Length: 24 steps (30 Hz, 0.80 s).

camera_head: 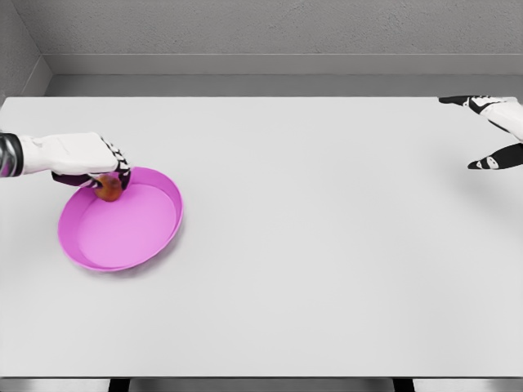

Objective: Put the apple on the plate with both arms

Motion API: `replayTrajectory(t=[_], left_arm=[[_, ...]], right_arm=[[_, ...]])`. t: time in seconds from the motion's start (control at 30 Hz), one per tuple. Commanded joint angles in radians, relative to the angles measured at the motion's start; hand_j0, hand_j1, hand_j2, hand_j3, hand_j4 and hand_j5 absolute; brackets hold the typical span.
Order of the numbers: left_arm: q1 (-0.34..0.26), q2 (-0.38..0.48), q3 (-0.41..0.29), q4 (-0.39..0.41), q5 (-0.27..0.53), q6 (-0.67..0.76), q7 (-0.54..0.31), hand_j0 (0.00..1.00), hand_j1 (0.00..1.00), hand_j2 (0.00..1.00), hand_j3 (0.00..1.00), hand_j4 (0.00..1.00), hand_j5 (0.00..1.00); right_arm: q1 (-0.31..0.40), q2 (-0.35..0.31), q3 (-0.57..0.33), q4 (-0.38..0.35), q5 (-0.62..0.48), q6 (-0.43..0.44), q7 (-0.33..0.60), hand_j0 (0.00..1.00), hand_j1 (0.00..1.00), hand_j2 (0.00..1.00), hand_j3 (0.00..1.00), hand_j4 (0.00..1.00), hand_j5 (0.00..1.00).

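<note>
The left hand (90, 163) comes in from the left edge of the picture, with its white forearm lying low over the desk (327, 245). Its fingers (119, 166) are curled down around the apple (109, 189) and hold it from above. The apple is small and orange-red, and only its lower part shows under the hand. It sits at the upper left rim of the plate (155, 237), just inside the edge. I cannot tell if the apple already touches the floor of the plate or is held a little above it.

The plate is pink, round, with a low raised wall. It stands on the left part of the desk, well apart from the right side. Its inner floor is bare except for the spot where the apple is.

The right hand (494, 131) is far away, at the right edge of the picture near the back of the desk. Only a part of it is in view. Its dark fingers (490, 161) are spread wide apart, one pointing to the left at the top and one lower, and they hold nothing.

The desk is pale grey and wide, and behind it a grey wall (245, 33) rises.
</note>
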Motion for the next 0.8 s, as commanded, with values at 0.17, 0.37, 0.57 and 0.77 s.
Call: replayTrajectory(t=[0.17, 0.37, 0.57, 0.77], left_arm=[[0.002, 0.006, 0.0, -0.024, 0.068, 0.002, 0.0, 0.83, 0.83, 0.83, 0.83, 0.83, 0.83], [-0.054, -0.11, 0.001, -0.102, 0.177, 0.002, 0.001, 1.0, 1.0, 1.0, 1.0, 1.0, 1.0], [-0.112, -0.426, -0.005, -0.102, 0.192, 0.002, 0.003, 1.0, 1.0, 1.0, 1.0, 1.0, 1.0], [-0.11, -0.439, -0.01, -0.101, 0.192, 0.002, 0.003, 1.0, 1.0, 1.0, 1.0, 1.0, 1.0]], right_arm=[[0.002, -0.014, -0.001, -0.001, -0.008, 0.003, 0.0, 1.0, 1.0, 1.0, 1.0, 1.0, 1.0], [0.003, -0.014, -0.001, -0.001, -0.008, 0.003, 0.0, 1.0, 1.0, 1.0, 1.0, 1.0, 1.0], [0.003, -0.014, -0.001, -0.001, -0.008, 0.003, 0.0, 1.0, 1.0, 1.0, 1.0, 1.0, 1.0], [0.003, -0.014, -0.001, -0.001, -0.008, 0.003, 0.0, 1.0, 1.0, 1.0, 1.0, 1.0, 1.0]])
